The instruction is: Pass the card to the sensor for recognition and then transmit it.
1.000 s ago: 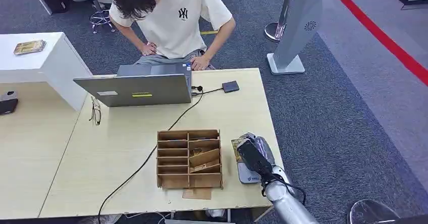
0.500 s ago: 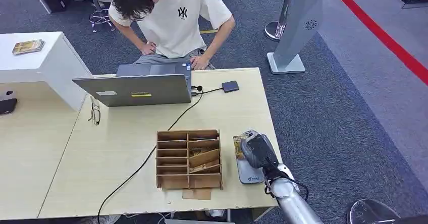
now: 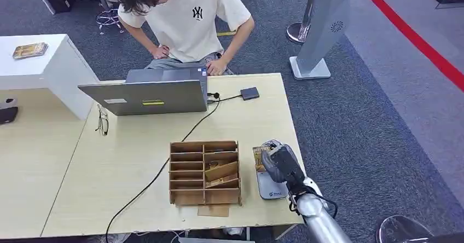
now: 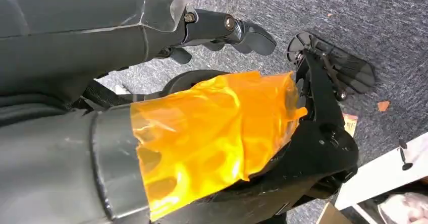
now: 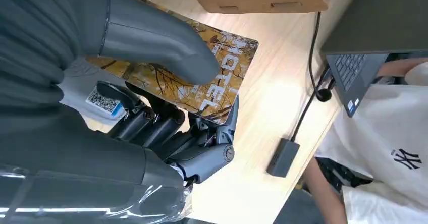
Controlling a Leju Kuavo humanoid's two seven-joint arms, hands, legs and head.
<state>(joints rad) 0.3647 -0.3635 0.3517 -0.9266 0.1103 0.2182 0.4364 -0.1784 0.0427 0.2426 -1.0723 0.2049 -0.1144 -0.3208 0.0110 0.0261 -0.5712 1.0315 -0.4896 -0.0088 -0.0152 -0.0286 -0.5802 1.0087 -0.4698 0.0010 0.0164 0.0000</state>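
Resting between the right hand's (image 5: 151, 118) thumb and fingers: the card (image 5: 202, 77).

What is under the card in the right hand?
The grey sensor pad lies on the table beneath the card; its QR sticker shows. The right hand covers much of it, so contact is unclear.

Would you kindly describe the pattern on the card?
Golden-brown autumn branches with white HOTEL lettering on the card; right wrist view.

Right hand (image 3: 279, 163) pinches the card (image 5: 202, 77), thumb over fingers (image 5: 151, 123).
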